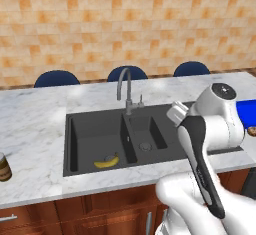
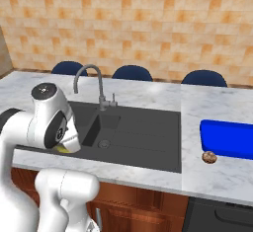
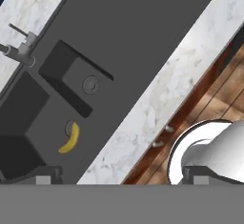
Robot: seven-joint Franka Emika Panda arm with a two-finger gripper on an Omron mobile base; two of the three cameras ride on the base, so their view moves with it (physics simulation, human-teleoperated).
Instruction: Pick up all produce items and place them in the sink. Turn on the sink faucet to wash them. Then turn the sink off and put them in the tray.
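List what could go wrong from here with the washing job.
1. The small brown ball lies on the counter against the blue tray, not in the sink; being round, it may roll away when grasped.
2. The banana lies flat in the large basin, a shallow, awkward pick for the open gripper.
3. The faucet lever is thin and easily missed.

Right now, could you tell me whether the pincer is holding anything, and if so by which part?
Nothing is held: the pincer is open and empty above the sink, while the banana lies loose in a basin.
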